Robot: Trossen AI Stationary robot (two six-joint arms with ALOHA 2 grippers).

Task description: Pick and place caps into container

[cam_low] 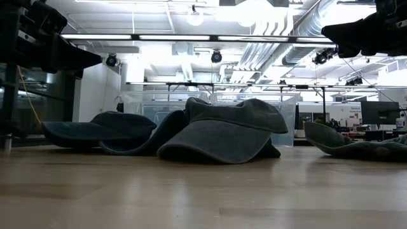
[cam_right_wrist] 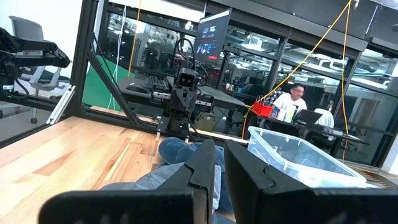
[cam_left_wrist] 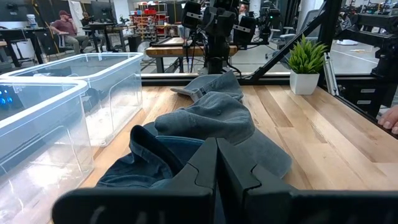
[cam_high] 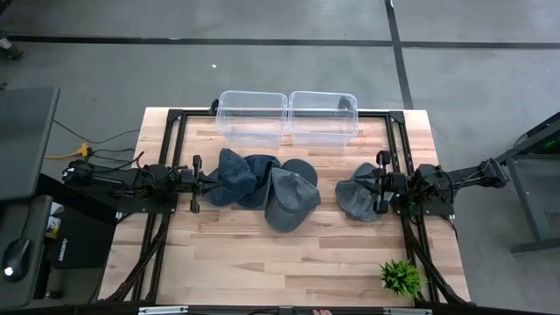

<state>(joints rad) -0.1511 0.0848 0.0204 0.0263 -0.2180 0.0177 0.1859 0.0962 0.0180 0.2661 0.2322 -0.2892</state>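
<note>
Five caps, as best the overlaps allow a count, lie on the surface [cam_high: 262, 262], none yet in a bin. Nearest, at the near right corner, stands a small potted plant [cam_high: 401, 276], well apart from everything and out of the arms' way.

Across the middle come the caps. Four are heaped in a pile [cam_high: 258, 179] left of centre, brims overlapping, with a grey cap [cam_high: 289, 199] on its near side and the bluer ones toward the left edge. A lone cap [cam_high: 356, 201] lies toward the right edge, clear of the pile.

The left gripper [cam_high: 203, 182] hovers at the pile's left end, pointing along the surface at it. Its fingers [cam_left_wrist: 193, 177] are pressed together and empty. The right gripper [cam_high: 378, 185] hovers well above the lone cap, pointing level across toward the pile. Its fingers [cam_right_wrist: 249, 171] are all but closed, a thin slit between them, with nothing in them. Each arm seems parked above the caps on its own side, so the work splits naturally.

Farthest, two clear bins stand side by side and touching at the far edge: the left bin [cam_high: 252, 93] behind the pile, the right bin [cam_high: 324, 93] nearer the lone cap. Both look empty. I judge that no pick has started, and that soft, overlapping fabric may drag a neighbour along.
</note>
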